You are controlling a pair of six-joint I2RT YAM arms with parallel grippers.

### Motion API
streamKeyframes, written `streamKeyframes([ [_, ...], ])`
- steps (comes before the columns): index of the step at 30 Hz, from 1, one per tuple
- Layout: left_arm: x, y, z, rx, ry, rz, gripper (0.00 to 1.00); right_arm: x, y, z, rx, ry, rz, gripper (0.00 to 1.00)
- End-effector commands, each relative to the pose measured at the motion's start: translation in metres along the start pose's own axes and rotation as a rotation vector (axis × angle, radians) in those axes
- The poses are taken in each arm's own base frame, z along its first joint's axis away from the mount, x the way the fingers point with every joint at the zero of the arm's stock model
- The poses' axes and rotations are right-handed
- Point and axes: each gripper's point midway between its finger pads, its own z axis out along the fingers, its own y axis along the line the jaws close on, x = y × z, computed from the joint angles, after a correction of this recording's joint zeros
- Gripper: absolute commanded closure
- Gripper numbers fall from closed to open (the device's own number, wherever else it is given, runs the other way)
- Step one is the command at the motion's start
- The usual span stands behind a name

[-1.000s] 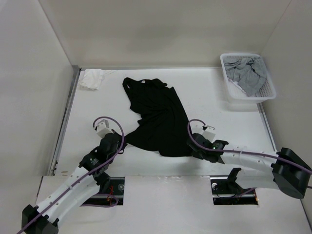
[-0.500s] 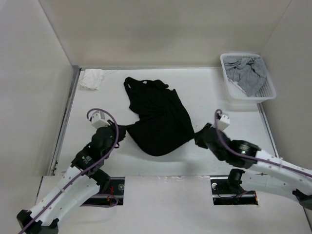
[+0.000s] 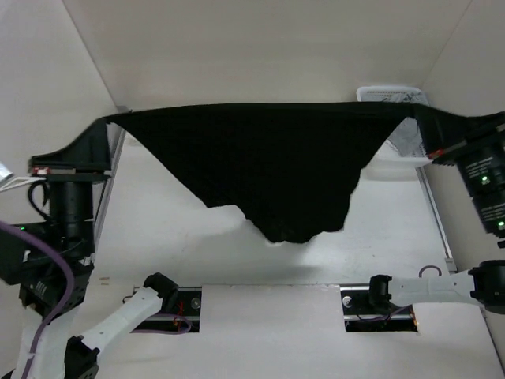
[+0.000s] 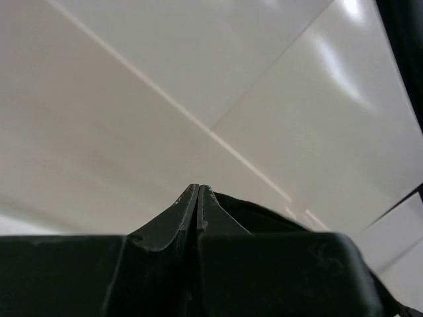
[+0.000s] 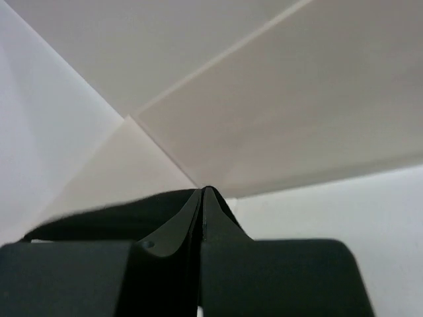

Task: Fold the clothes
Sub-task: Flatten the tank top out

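Observation:
The clothes, one black garment, hang spread wide in the air above the table, the top edge pulled taut and the lower part sagging to a point. My left gripper is shut on its left corner and my right gripper is shut on its right corner, both raised high. In the left wrist view the left gripper has its jaws pressed together, with black fabric trailing to the right. The right wrist view shows the right gripper closed too, with fabric running off to the left.
The white table lies below the hanging garment. A white basket at the back right is mostly hidden behind the fabric and the right arm. Pale walls enclose the table at the left, back and right.
Both arms have risen from the table and spread apart. The right gripper has shut on the garment. The garment went from a crumpled heap on the table to stretched out in the air.

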Motion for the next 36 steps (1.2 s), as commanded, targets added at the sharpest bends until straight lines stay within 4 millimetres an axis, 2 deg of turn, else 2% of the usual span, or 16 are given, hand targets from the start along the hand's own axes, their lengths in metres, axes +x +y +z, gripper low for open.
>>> streamKeyframes([
  [1, -0.039, -0.01, 0.013, -0.024, -0.13, 0.072, 1.0, -0.043, 0.017, 0.014, 0.013, -0.114, -0.166, 1.0],
  [3, -0.045, -0.01, 0.022, -0.045, -0.172, 0.092, 1.0, -0.05, 0.029, 0.022, 0.008, -0.16, -0.213, 1.0],
  [5, -0.036, -0.008, 0.036, -0.067, -0.178, 0.127, 1.0, -0.047, 0.032, 0.036, 0.033, -0.211, -0.28, 0.99],
  [6, -0.024, -0.004, 0.047, -0.084, -0.166, 0.15, 1.0, -0.04, 0.031, 0.046, 0.055, -0.226, -0.321, 0.99],
  [8, 0.008, 0.012, 0.072, -0.139, -0.139, 0.218, 1.0, -0.014, 0.027, 0.074, 0.071, -0.209, -0.395, 0.99],
  [12, 0.074, 0.07, 0.117, -0.255, -0.061, 0.314, 1.0, 0.055, -0.004, 0.148, 0.051, -0.05, -0.391, 1.0],
  [15, 0.114, 0.116, 0.153, -0.298, 0.034, 0.299, 1.0, 0.09, -0.035, 0.196, 0.05, 0.036, -0.338, 0.99],
  [18, 0.137, 0.159, 0.191, -0.335, 0.112, 0.245, 1.0, 0.107, -0.064, 0.239, 0.083, 0.078, -0.312, 0.99],
  [20, 0.138, 0.175, 0.215, -0.347, 0.13, 0.212, 1.0, 0.106, -0.077, 0.264, 0.098, 0.08, -0.301, 0.99],
  [22, 0.128, 0.174, 0.234, -0.334, 0.127, 0.189, 1.0, 0.096, -0.08, 0.281, 0.106, 0.071, -0.282, 0.99],
  [24, 0.112, 0.165, 0.245, -0.315, 0.103, 0.178, 1.0, 0.075, -0.071, 0.289, 0.089, 0.033, -0.264, 0.99],
  [26, 0.09, 0.149, 0.25, -0.285, 0.06, 0.173, 1.0, 0.053, -0.053, 0.287, 0.052, -0.013, -0.252, 0.99],
  [29, 0.059, 0.121, 0.243, -0.237, 0.0, 0.165, 1.0, 0.019, -0.023, 0.272, -0.02, -0.096, -0.228, 0.99],
  [31, 0.042, 0.107, 0.235, -0.216, -0.033, 0.166, 1.0, 0.003, -0.009, 0.259, -0.055, -0.123, -0.216, 0.98],
  [33, 0.033, 0.099, 0.225, -0.206, -0.052, 0.174, 1.0, 0.0, -0.006, 0.25, -0.061, -0.115, -0.217, 0.98],
  [36, 0.033, 0.1, 0.213, -0.21, -0.052, 0.176, 1.0, 0.015, -0.018, 0.243, -0.026, -0.054, -0.231, 0.98],
])
